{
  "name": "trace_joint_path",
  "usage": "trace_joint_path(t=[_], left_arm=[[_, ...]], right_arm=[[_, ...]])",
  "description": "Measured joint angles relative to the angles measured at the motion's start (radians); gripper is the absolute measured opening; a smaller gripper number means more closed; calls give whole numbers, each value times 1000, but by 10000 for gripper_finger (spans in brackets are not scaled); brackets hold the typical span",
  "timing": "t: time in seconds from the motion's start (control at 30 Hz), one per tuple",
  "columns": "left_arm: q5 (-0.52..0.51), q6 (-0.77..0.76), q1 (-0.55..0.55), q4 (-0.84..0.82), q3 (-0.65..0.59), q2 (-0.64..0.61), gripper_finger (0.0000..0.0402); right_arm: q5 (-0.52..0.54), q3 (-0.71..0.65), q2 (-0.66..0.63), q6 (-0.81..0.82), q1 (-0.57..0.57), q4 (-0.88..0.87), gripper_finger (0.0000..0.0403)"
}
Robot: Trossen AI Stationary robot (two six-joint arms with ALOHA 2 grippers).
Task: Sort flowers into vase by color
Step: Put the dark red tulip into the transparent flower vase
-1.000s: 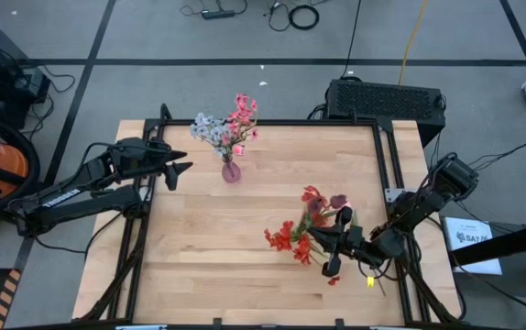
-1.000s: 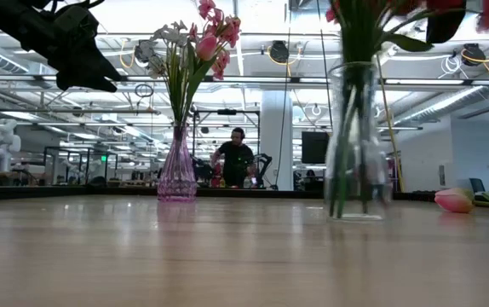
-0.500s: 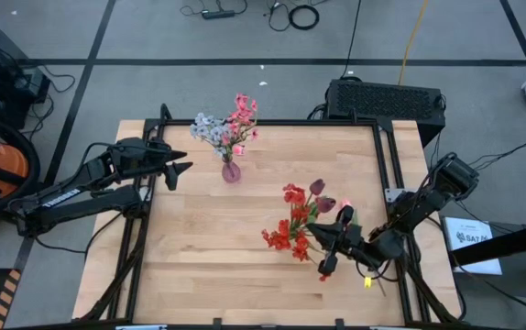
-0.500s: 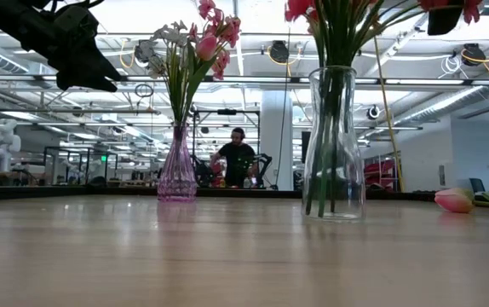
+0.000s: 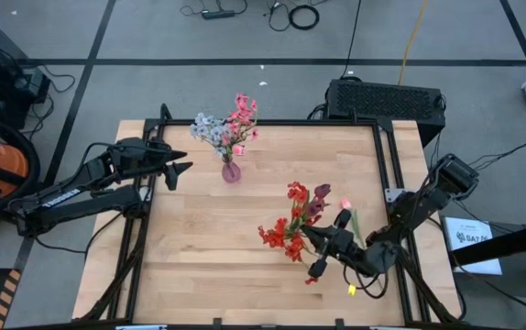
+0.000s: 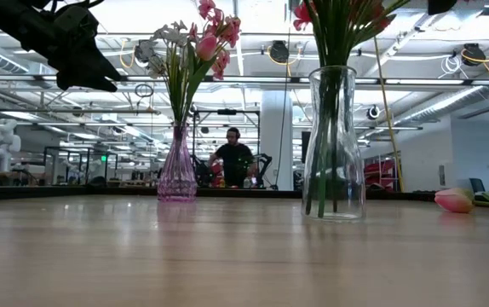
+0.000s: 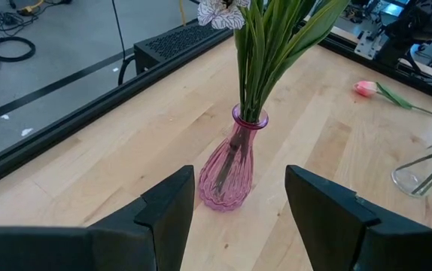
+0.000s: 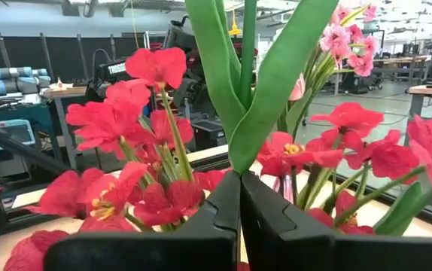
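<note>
A: How far along w/ sorting?

B: Pink and pale sprays sit in small pink ribbed glass vase [image 5: 231, 170] at table's 12 o'clock; red clusters and maroon tulips in clear tall glass vase [image 6: 333, 145] toward 4.

A: Left?

B: Pink bud tulip [image 6: 455, 199] lies on light wooden table [image 5: 199, 257]; right gripper [image 8: 239, 197] fingers clamped on a green stem among the red heads; left gripper [image 5: 182, 169] fingers apart, empty, near 10.

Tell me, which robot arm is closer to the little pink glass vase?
Left. The left gripper hovers just beside the pink glass vase; the right gripper is far off by the clear vase.

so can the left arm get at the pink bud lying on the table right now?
Probably not. The pink bud lies at the table's far right side, past the clear vase, while the left hand hovers open at the left edge near the pink vase.
</note>
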Motion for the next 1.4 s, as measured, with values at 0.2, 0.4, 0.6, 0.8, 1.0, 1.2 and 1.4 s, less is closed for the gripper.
trace_joint_path(t=[0.2,0.4,0.6,0.8,1.0,1.2,1.4], left_arm=[[0,0,0,0,0,0,215],[0,-2,0,0,0,0,215],[0,-3,0,-2,0,0,215],[0,-7,0,-3,0,0,215],[0,-4,0,-4,0,0,215],[0,-2,0,-4,0,0,215],[0,-2,0,-4,0,0,215]], right_arm=[[-91,38,0,161,-33,-184,0],[-117,106,0,371,-56,-487,0],[-132,133,0,405,-56,-584,3],[-157,134,0,574,-57,-728,25],[-241,134,0,643,-69,-774,52],[-293,134,0,646,-89,-772,92],[-293,133,-50,638,-89,-786,121]])
